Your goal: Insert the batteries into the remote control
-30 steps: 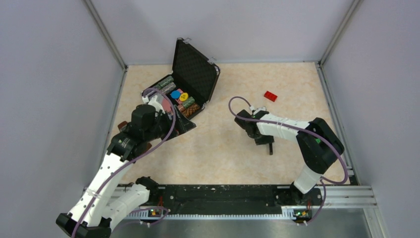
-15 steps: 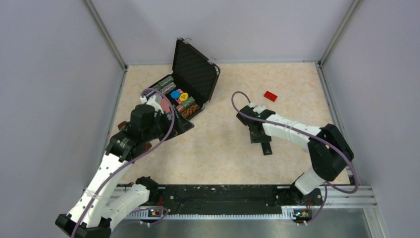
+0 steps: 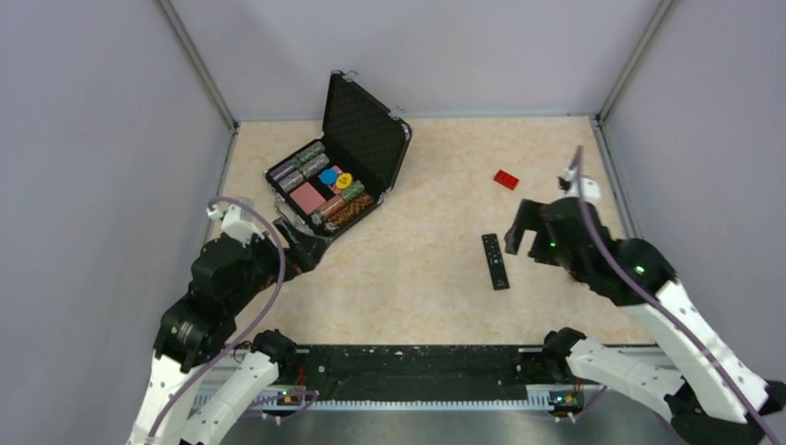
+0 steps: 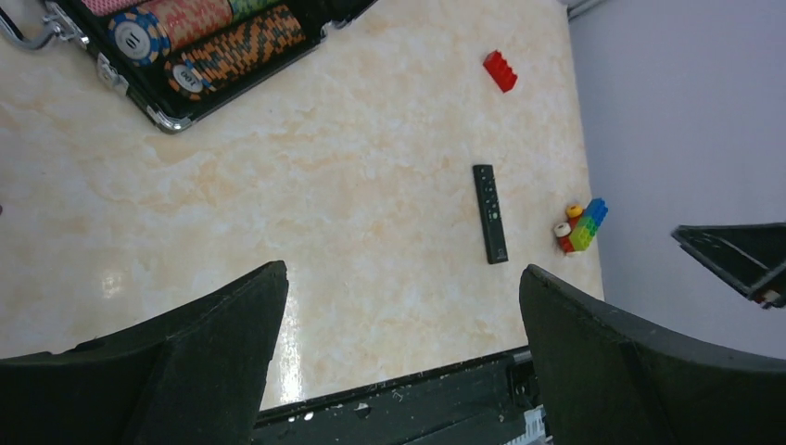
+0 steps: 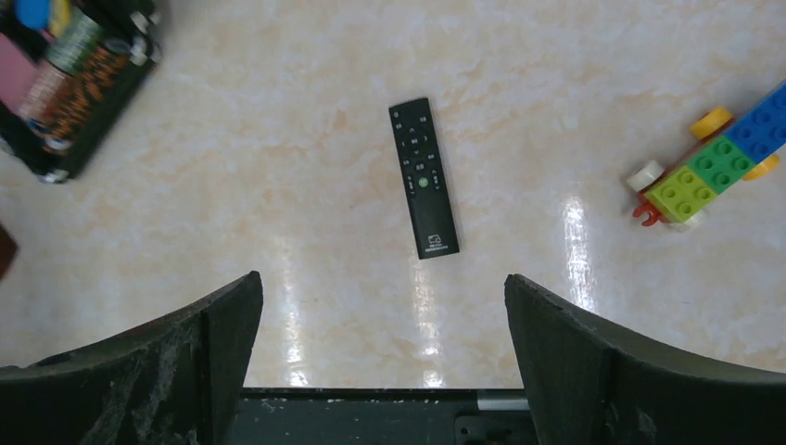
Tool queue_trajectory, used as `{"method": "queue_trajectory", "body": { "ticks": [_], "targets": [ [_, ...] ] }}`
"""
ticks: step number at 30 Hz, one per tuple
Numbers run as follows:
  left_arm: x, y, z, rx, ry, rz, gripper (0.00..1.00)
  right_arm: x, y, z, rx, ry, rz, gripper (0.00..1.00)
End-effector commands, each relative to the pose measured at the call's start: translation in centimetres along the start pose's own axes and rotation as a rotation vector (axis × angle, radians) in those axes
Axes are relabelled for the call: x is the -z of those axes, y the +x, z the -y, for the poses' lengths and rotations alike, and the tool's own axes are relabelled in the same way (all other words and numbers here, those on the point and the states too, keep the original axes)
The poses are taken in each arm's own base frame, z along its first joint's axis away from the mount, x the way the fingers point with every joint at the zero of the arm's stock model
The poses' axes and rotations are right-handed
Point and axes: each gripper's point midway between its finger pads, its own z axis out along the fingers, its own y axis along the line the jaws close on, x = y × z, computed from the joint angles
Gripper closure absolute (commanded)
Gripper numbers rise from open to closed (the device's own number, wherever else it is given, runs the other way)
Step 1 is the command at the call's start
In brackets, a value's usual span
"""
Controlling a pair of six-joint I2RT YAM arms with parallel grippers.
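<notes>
Black and slim, flat on the beige marbled tabletop (image 3: 426, 167) with buttons facing up: rectangular remote control (image 3: 495, 260), near the middle, touched by neither arm. Well to its left, close to the case's near corner, left gripper (image 3: 310, 248), black fingers spread wide, nothing between them. Just right of the remote and up off the surface, right gripper (image 3: 521, 227), likewise gaping wide and empty, remote centred between its fingers in the wrist view. Beyond the remote, toward the far wall, small red toy brick (image 3: 506, 179). Right of the remote, little vehicle of green, blue and yellow bricks (image 5: 695, 176). At far left, open black foam-lined case (image 3: 366, 130) packed with striped poker-chip stacks (image 3: 343, 199).
</notes>
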Motion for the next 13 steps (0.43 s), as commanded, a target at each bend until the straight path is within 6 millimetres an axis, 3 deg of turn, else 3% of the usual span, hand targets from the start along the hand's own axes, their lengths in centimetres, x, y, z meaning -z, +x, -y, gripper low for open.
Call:
{"method": "queue_trajectory", "body": {
  "ticks": [1, 7, 13],
  "targets": [
    [1.8, -2.0, -0.1, -0.008, 0.023, 0.145, 0.01, 6.5, -2.3, 4.2, -0.072, 0.028, 0.105, 0.01],
    [3.4, -1.2, -0.9, -0.005, 0.029, 0.16, 0.01, 12.2, -3.0, 7.2, -0.194, -0.042, 0.204, 0.01],
    [3.9, -0.6, -1.2, 0.002, 0.036, 0.152, 0.01, 14.0, -2.4, 8.3, -0.27, -0.116, 0.259, 0.01]
  ]
}}
